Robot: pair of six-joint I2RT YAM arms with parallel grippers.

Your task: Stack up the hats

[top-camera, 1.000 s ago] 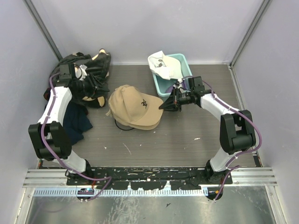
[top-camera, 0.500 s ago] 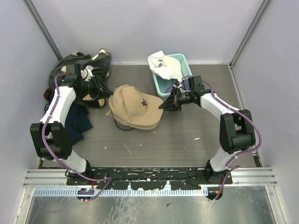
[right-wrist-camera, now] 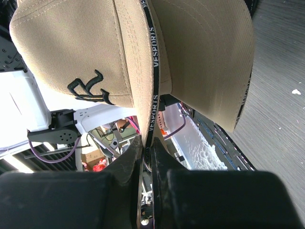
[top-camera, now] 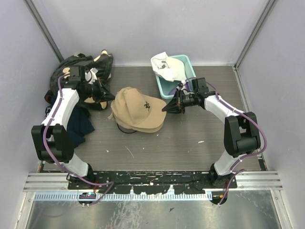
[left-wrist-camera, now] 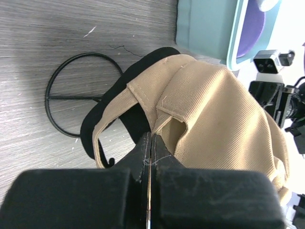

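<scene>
Top external view: two arms reach inward from either side of a tan cap (top-camera: 138,109) at the middle of a grey wood-grain table (top-camera: 190,138).
Tan cap: crown up, dark front logo, brim towards the right arm.
Left gripper (top-camera: 106,95): fingers pressed together, pinching the rear edge of the tan cap at a seam beside its back opening.
Right gripper (top-camera: 167,107): fingers closed narrowly on the edge of the tan cap's brim.
Second tan cap (left-wrist-camera: 109,114): directly beneath the tan cap, showing mainly along the brim.
Wire stand (left-wrist-camera: 71,95): black ring base flat on the table, under the two caps.
White cap (top-camera: 167,67): draped over the far left corner of a teal bin (top-camera: 164,88) behind the right gripper.
Purple patch (left-wrist-camera: 252,33): visible inside the bin from the left wrist; its shape cannot be told.
Dark clothing (top-camera: 86,67): heaped at the far left, with navy cloth (top-camera: 78,121) nearer.
</scene>
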